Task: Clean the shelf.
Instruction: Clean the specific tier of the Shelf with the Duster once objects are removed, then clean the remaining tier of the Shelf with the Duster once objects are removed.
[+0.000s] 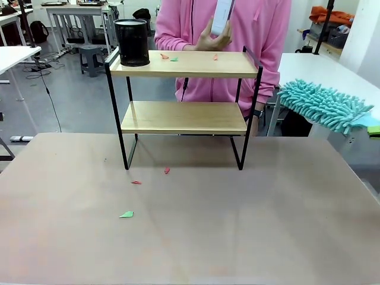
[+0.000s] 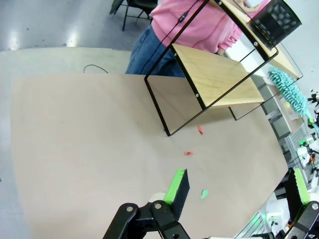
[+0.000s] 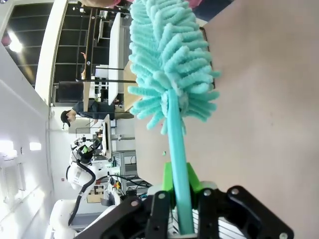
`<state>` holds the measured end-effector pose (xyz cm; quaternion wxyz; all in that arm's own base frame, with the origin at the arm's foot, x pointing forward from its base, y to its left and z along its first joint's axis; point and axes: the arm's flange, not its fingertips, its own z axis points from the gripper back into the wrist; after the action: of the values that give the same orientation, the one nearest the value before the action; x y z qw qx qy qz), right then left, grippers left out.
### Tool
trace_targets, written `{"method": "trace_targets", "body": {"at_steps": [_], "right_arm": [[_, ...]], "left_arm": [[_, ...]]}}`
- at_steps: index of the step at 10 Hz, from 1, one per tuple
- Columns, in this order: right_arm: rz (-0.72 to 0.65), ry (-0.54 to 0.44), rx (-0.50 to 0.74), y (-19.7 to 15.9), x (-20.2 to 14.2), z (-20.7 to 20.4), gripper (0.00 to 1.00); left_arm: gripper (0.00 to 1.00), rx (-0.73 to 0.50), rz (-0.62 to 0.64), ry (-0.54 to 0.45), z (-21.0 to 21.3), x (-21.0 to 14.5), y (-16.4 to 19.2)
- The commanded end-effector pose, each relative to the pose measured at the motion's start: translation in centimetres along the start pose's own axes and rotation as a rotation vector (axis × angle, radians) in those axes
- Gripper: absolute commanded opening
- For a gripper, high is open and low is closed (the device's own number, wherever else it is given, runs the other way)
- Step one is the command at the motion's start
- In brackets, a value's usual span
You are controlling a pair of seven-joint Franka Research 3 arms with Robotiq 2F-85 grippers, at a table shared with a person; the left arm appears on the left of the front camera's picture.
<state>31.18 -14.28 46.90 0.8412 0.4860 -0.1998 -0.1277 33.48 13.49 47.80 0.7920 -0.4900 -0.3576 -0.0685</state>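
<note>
The shelf stands at the far side of the table, its two wooden boards in a black frame. Small red and green paper scraps lie on its top board. In the left wrist view the shelf is ahead of my left gripper, which hangs open and empty above the table. My right gripper is shut on the handle of a teal fluffy duster. From the front the duster shows at the right edge, clear of the shelf.
A black mesh cup stands on the top board's left end. A person in a pink top behind the shelf holds a white object above it. Red scraps and a green scrap lie on the table.
</note>
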Motion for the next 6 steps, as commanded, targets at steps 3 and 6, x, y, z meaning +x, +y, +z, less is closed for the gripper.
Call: {"method": "trace_targets", "body": {"at_steps": [3,6], "right_arm": [[0.02,-0.011,0.03,0.12,-0.18,0.76,0.06],[0.02,-0.011,0.03,0.12,-0.18,0.76,0.06]], "left_arm": [[1.0,-0.016,-0.022,-0.015,-0.21,0.01,-0.03],[1.0,-0.016,-0.022,-0.015,-0.21,0.01,-0.03]]}}
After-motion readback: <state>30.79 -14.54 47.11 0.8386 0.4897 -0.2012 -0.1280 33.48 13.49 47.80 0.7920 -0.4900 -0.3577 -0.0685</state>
